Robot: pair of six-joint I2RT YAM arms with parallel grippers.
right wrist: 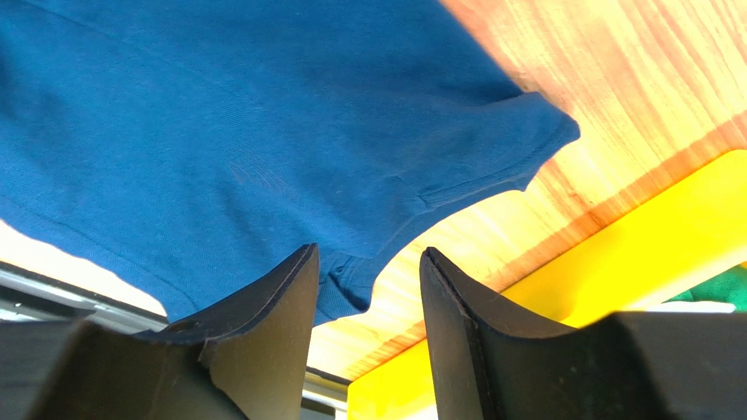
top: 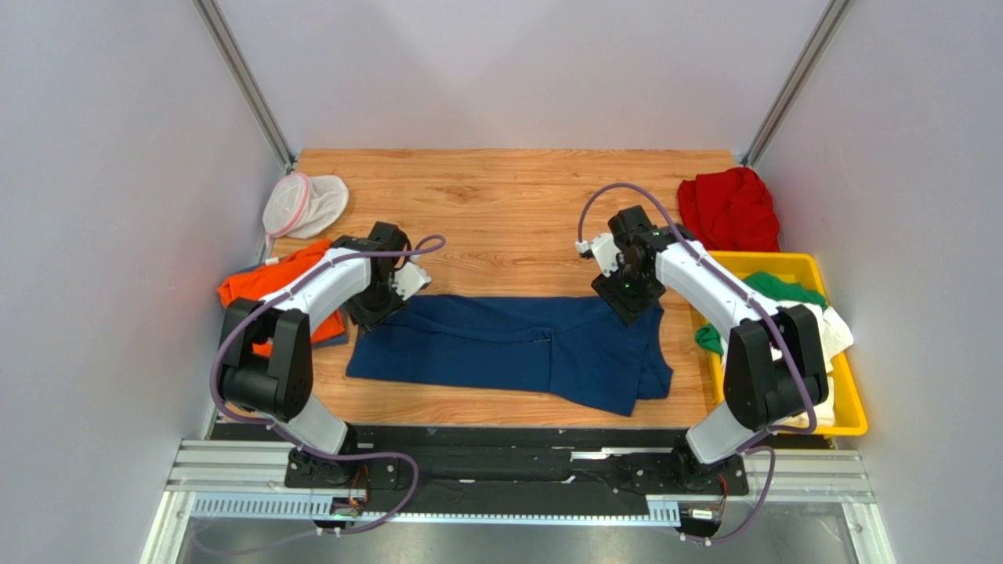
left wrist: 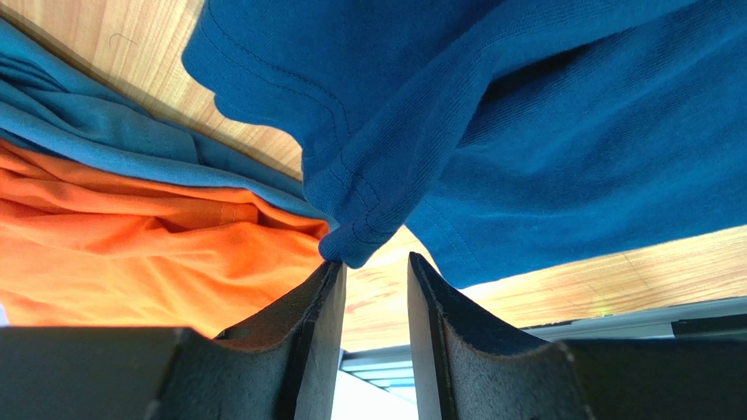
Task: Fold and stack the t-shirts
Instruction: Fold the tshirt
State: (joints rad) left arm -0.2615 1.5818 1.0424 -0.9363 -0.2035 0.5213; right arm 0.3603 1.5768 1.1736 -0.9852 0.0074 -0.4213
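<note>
Spanning wood table (top: 506, 200), grey walls (top: 106, 235): navy t-shirt (top: 506, 347); left hand (left wrist: 375, 261), right hand (right wrist: 369, 251) apart, perhaps touching cloth.

The wooden surface (top: 506, 200) carries a navy t-shirt (top: 518, 347) laid flat across its near middle as a long band, with a flap of cloth trailing towards the near right. At the left edge a crumpled orange t-shirt (top: 265, 282) lies on top of some blue cloth (left wrist: 105, 131). A white mesh pouch (top: 304, 202) with a pink rim sits in the far left corner. A red t-shirt (top: 730, 209) is heaped at the far right, just beyond a yellow bin (top: 850, 409) standing along the right edge.
</note>
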